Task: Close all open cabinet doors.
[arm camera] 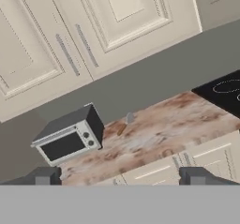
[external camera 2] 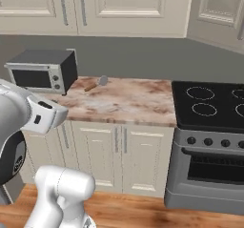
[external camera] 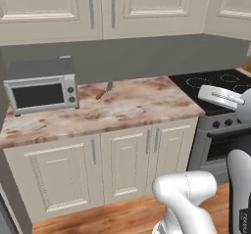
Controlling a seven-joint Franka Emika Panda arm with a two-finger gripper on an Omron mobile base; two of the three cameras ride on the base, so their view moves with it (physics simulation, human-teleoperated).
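Observation:
Two tall cream wall-cabinet doors, the left door (external camera: 44, 3) and the middle door (external camera: 152, 3), lie flush above the counter, their grey bar handles (external camera: 91, 3) side by side. The same pair shows in the hand view as left door (arm camera: 18, 49) and middle door (arm camera: 126, 7). Further right, another cream door (external camera: 230, 8) (external camera 2: 217, 12) stands at an angle to that row, swung out over the stove. My gripper (arm camera: 121, 178) is open, its dark fingertips (arm camera: 47, 176) wide apart with nothing between them. It hangs well back from the doors and below them.
A silver toaster oven (external camera: 41, 91) sits at the left of the marbled counter (external camera: 142, 105), with a small utensil (external camera: 104, 91) behind the middle. A black cooktop stove (external camera 2: 209, 103) stands to the right. Short base-cabinet doors (external camera: 122, 159) are shut, above a wooden floor.

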